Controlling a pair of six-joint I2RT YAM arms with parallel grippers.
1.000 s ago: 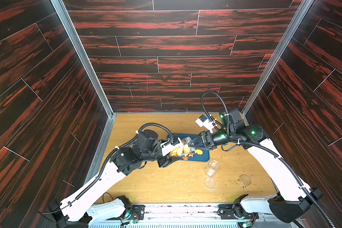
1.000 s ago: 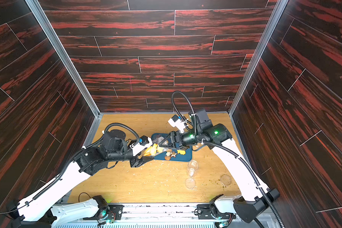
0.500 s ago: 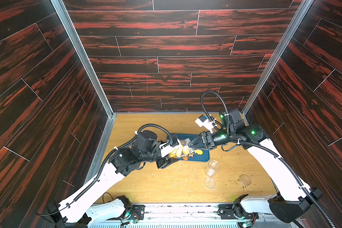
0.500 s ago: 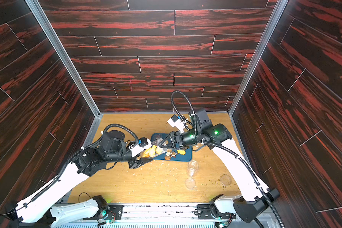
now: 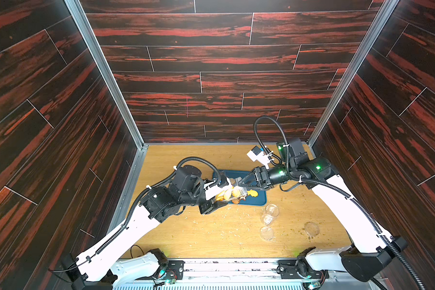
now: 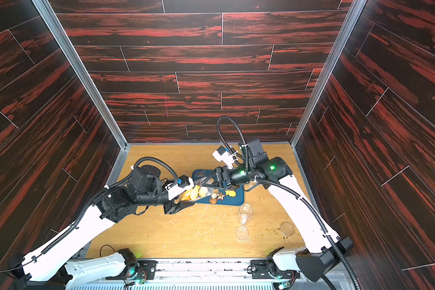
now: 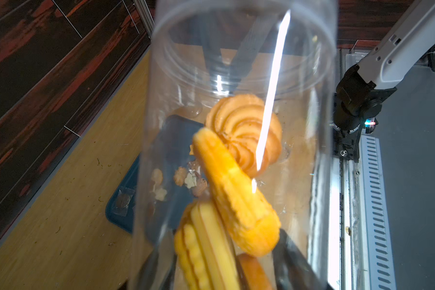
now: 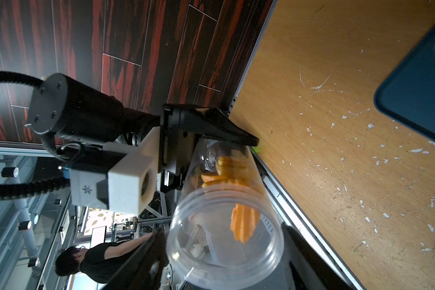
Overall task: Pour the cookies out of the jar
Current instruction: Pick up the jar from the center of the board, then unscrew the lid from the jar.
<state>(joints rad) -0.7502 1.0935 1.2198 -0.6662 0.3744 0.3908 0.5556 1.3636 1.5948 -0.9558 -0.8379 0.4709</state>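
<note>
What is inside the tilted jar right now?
The clear jar holds several golden-yellow cookies: a round swirl and ridged long ones, short of its mouth. A browner piece shows partly behind them; anything deeper toward the base is covered by them.

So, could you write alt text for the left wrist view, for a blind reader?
A clear tilted jar fills the frame, with several yellow cookies inside. Behind it, a blue tray with small cookies lies on a wooden table.
</note>
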